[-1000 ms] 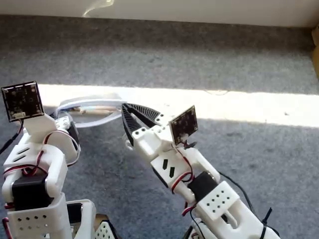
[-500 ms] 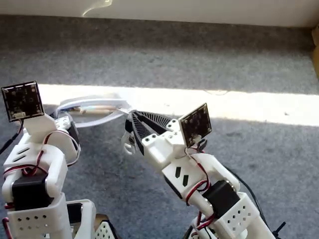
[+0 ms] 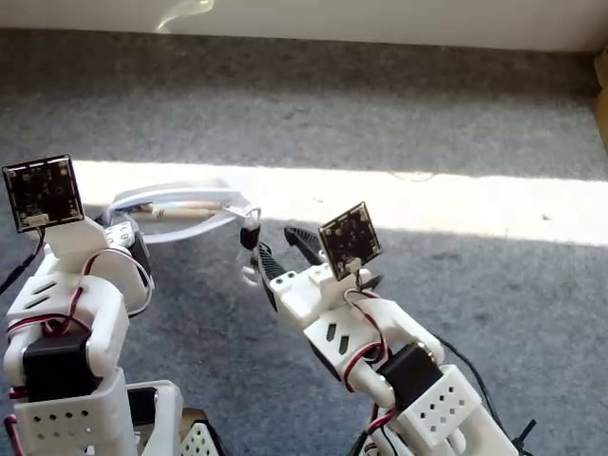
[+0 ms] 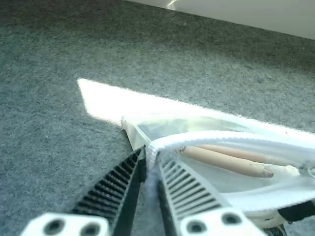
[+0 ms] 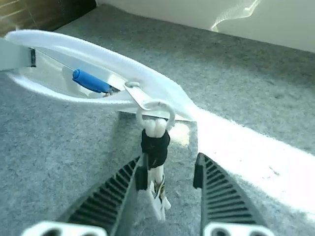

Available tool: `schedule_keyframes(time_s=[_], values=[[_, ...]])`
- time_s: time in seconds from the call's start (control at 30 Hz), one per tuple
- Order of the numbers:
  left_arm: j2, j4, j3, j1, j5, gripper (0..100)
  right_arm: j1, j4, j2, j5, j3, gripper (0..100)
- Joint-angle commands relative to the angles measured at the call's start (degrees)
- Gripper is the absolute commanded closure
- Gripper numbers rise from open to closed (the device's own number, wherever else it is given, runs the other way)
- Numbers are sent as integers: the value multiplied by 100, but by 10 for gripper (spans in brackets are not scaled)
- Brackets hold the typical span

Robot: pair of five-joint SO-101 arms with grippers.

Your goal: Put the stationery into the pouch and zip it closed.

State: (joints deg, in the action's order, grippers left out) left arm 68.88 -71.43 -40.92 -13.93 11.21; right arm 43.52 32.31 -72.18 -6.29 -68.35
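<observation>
Presently in hand: zipping shut the translucent white zip pouch [image 3: 180, 198]; the stationery appears to be inside already.
Pouch position: held up above the grey carpet-covered table [image 3: 427, 114] by the left hand, between the two arms.
Long axis: side to side in the high view, with one end at the left hand [image 4: 152, 158] and the slider end toward the right hand [image 5: 170, 164]. The mouth gapes upward.
Contents: a tan wooden pencil [image 4: 221, 156] and a blue pen [image 5: 91, 81], both lying along the pouch's length.
Left hand: pressed together on the white zip band at the pouch's end, anchoring it.
Right hand: spread, its jaws either side of the black-and-white cord zip pull [image 5: 155, 142], not yet gripping it.
Doing it well: close squarely on the cord pull, then draw along the zip line rather than across it. The left hand's anchor should stay taut so the band does not buckle.
Risk: the limp cord may slip from the jaws.
</observation>
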Motion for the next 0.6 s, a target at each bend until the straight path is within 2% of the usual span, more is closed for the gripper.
schedule_keyframes(time_s=[0.0, 0.2, 0.43, 0.57], values=[[84, 35, 57, -66, -53, 993, -22, -418, -127, 35, -119, 825], [84, 44, 66, -66, -62, 993, 312, -1033, -110, 44, -391, 821], [84, 44, 66, -66, -62, 993, 435, -1077, -92, 35, -382, 820], [84, 44, 66, -66, -62, 993, 409, -1077, 57, 26, -365, 757]])
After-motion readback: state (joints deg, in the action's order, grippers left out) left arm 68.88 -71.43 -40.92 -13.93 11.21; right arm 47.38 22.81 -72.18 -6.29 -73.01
